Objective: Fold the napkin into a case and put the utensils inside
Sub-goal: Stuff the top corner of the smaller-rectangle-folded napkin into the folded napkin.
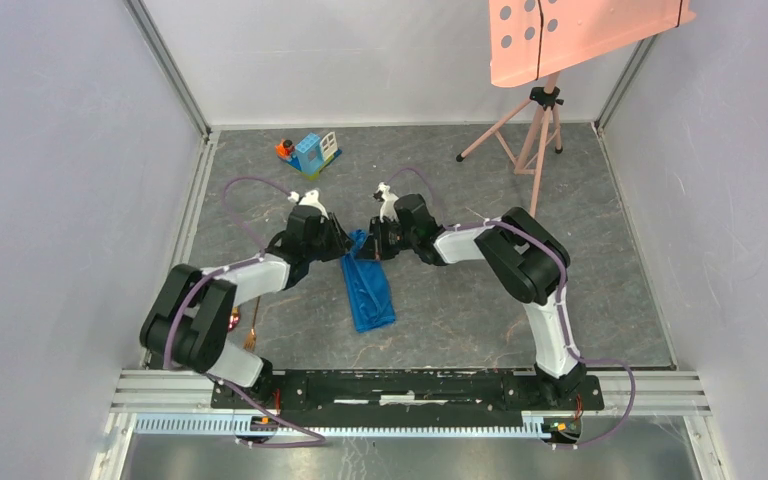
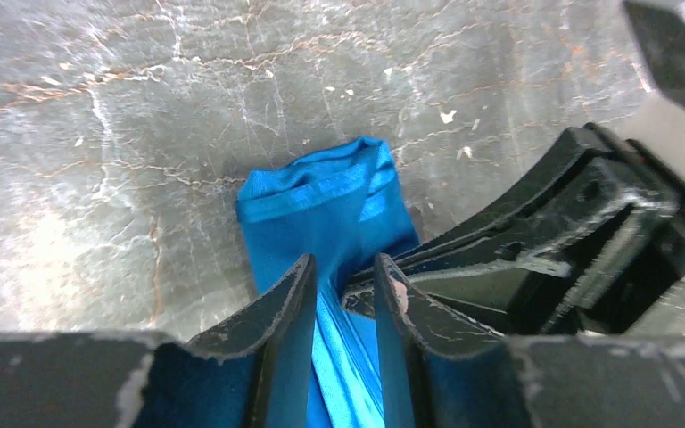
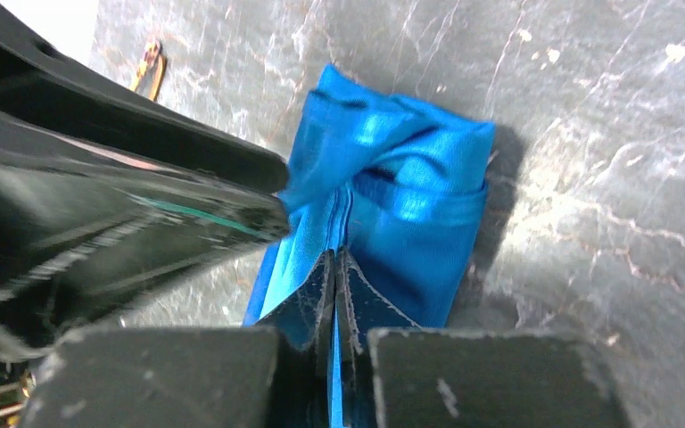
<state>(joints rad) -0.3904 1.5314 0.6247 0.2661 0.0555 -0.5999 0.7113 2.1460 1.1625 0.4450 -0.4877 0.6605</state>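
Right end effector pinches napkin (image 1: pixel 368 290).

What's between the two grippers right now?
Only the far end of the napkin: the right gripper pinches it, the left gripper is open at it, as the top view and both wrist views show.

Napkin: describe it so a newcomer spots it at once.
On the grey marbled table, look centre, where the left gripper and right gripper meet. The napkin is the long bright-blue cloth the right one pinches at its far end; unlike the blue-and-white toy house behind, it's soft and flat.
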